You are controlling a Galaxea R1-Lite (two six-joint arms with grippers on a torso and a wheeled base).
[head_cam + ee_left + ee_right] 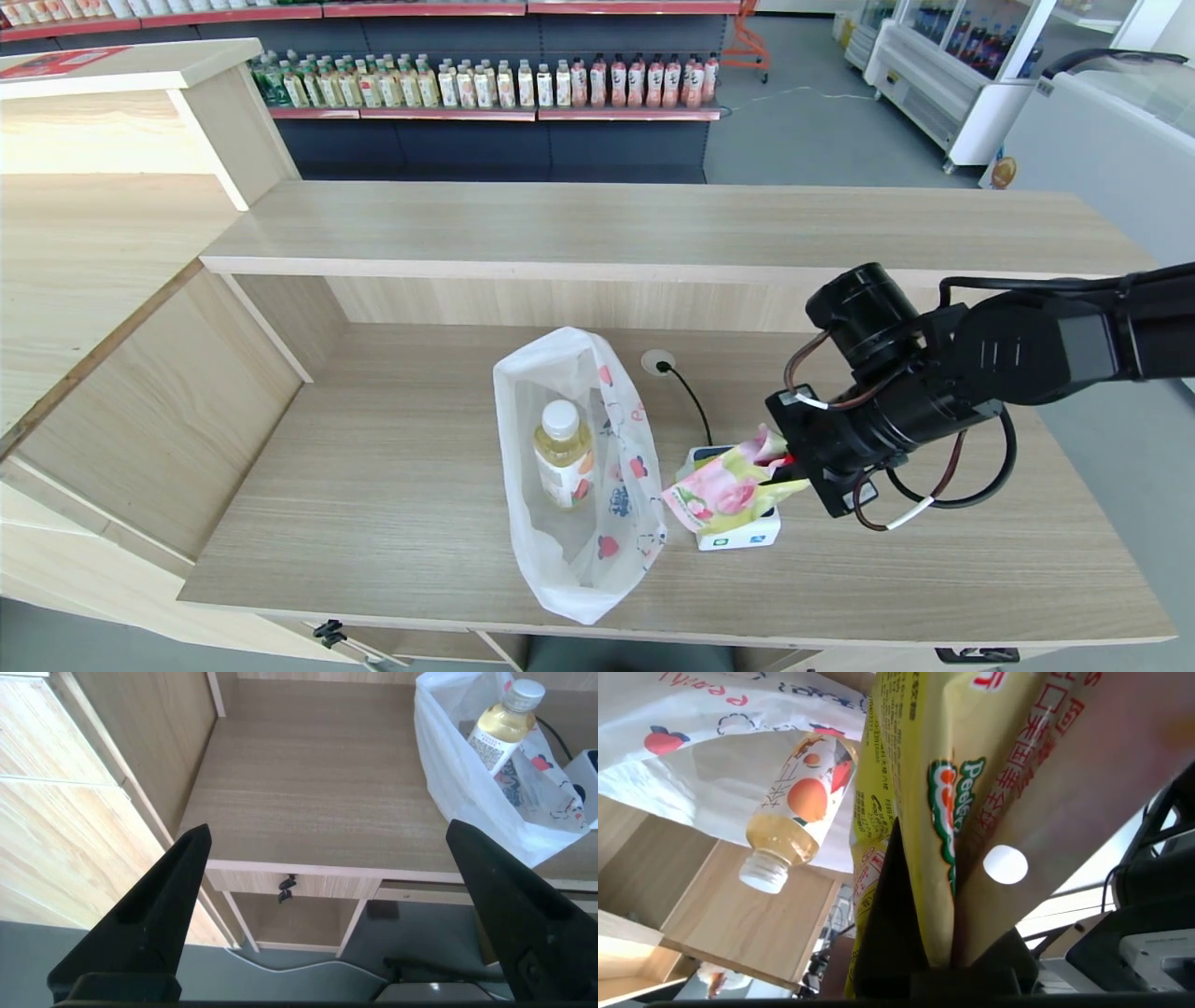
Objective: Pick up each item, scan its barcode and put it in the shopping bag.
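The bench (373,467) carries the shopping bag (625,523) near the middle of its front edge, mouth open, with a bottle (562,453) already inside. The right arm is stretched in from the bench's right edge, its wrist turned toward the bag. The right end effector (789,467) is clamped on one end of a snack packet (724,487), which is held just above the scanner (742,534) beside the bag. The packet's long axis is pointed from the end effector toward the bag, which lies to the robot's left. The right arm is judged the nearer. The left end effector (332,882) is held wide open and empty, off the bench's front edge toward its left corner.
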